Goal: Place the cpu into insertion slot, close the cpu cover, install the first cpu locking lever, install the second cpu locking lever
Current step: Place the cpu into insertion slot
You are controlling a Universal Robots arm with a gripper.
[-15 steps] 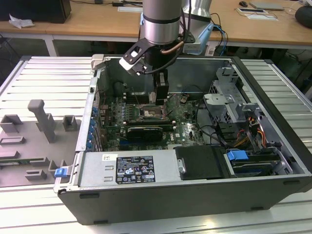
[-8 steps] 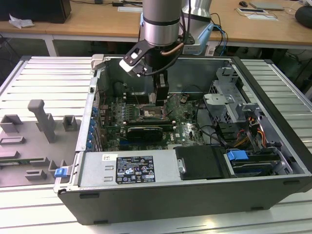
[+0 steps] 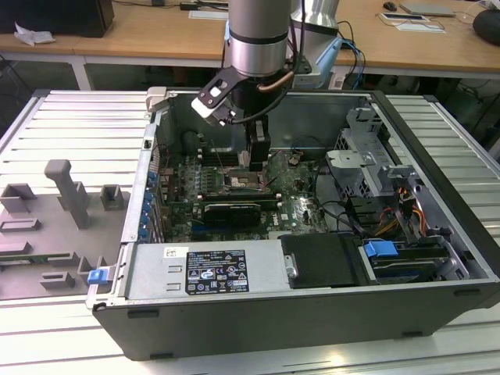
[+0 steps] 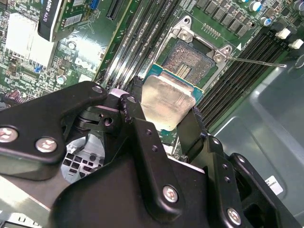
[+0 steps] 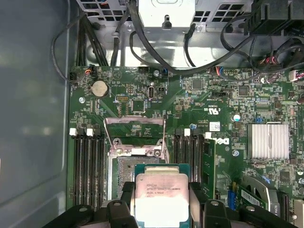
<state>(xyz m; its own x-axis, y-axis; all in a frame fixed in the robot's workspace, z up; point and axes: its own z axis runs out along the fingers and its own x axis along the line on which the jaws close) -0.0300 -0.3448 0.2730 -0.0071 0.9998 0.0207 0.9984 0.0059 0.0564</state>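
— What is at the exterior view's left?
— A grey tray [image 3: 47, 234] of moulded blocks. It lies on the ribbed table [image 3: 78, 117], just beside the open case [image 3: 312, 320]

— And in the middle?
— The arm [image 3: 258, 39] reaches down into the case. The gripper [image 3: 256, 156] is low over the slot [image 3: 246, 184] on the green board

— Further right?
— A metal drive cage [image 3: 367, 160], inside the case

— Does the gripper hold anything?
— Yes. In both wrist views its two black fingers [image 5: 126, 197] are clamped on opposite edges of the cpu [image 5: 161, 197], silver top up

— Where is the cpu against the slot?
— Over the slot's near side, hiding part of it, with the dark contact field showing beyond. In the second wrist view it looks a little tilted. I cannot tell whether it touches the slot

— The cover?
— In the first wrist view the cover [image 5: 134, 120] is swung up and open at the slot's far side, and the board shows through its window

— Any lever?
— In the second wrist view a thin lever [image 4: 256, 61] juts from a corner of the slot, across the memory slots [image 4: 247, 71]
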